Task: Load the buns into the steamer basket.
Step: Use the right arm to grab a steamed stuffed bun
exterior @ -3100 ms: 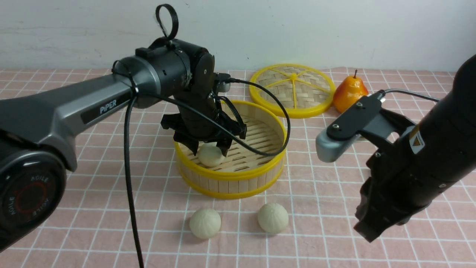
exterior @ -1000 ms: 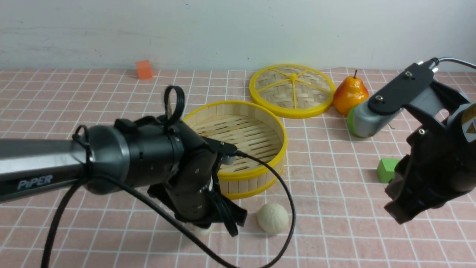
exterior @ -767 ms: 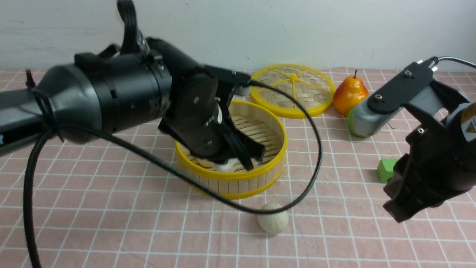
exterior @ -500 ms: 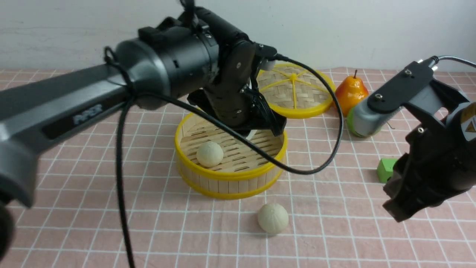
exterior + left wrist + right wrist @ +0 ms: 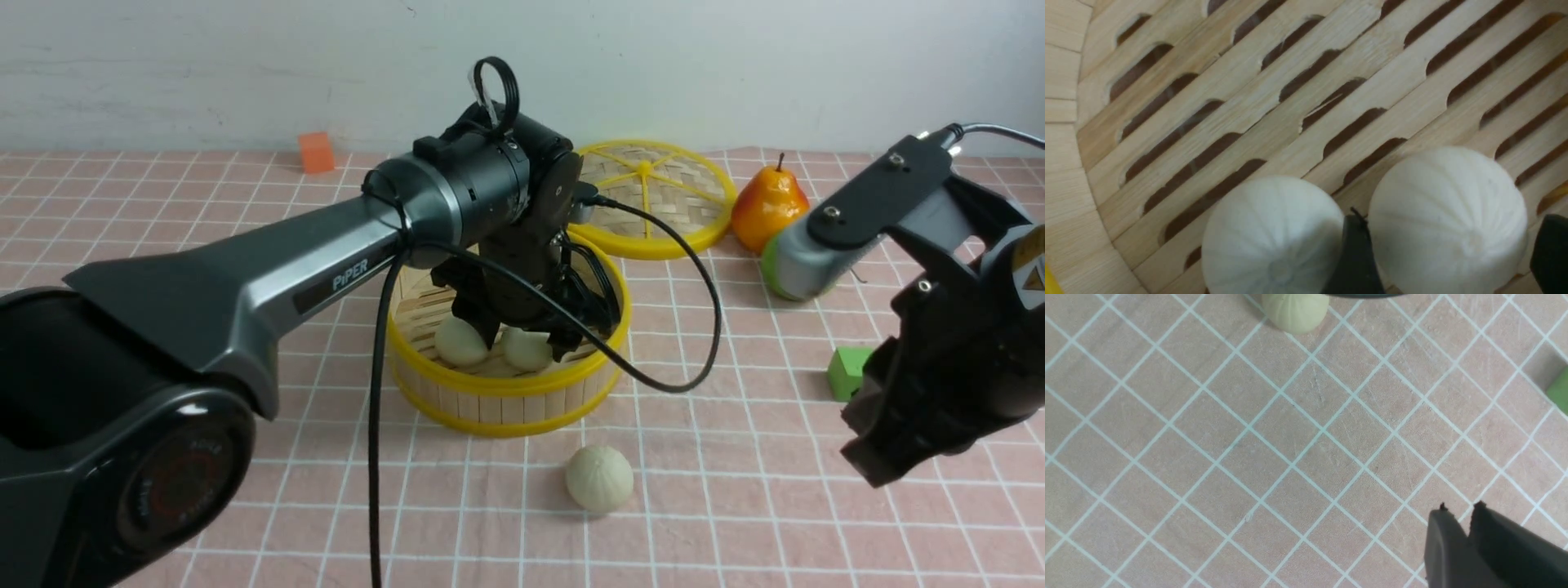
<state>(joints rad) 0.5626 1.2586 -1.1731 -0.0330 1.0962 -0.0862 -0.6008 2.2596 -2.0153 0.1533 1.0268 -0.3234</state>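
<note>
Pink checked cloth (image 5: 735,523) covers the table, with a plain white wall behind. At the middle stands the round bamboo-slat steamer basket with yellow rims (image 5: 506,385). I judge the job about two-thirds done: two small cream-white pleated buns lie on its slatted floor, side by side and all but touching, toward the basket's 6 o'clock edge.

The left bun (image 5: 459,341) sits free. The right bun (image 5: 1447,220) sits between the fingers of the left gripper (image 5: 525,345), whose jaws stand spread wider than the bun. One finger (image 5: 1354,261) is down between the two buns and the other is just clear on the far side. This bun rests on the slats, so I take it as let go, not gripped.

What is left is the third bun (image 5: 600,479), cream-white and pleated like the others. It lies alone on the cloth at 6 o'clock from the basket, near its wall but apart from it. The right gripper (image 5: 1461,514) hangs over bare cloth at about 4 o'clock from the basket, jaws drawn almost together and empty.

A flat woven lid with yellow rim and spokes (image 5: 645,196) lies at 1 o'clock.

For writing, "PiPER" reads in white on the grey left arm (image 5: 351,273). Lettering around the red ring on the base joint (image 5: 163,498) is too dim to read. A yellow warning-triangle sticker (image 5: 1030,278) on the right arm shows no legible words.
</note>
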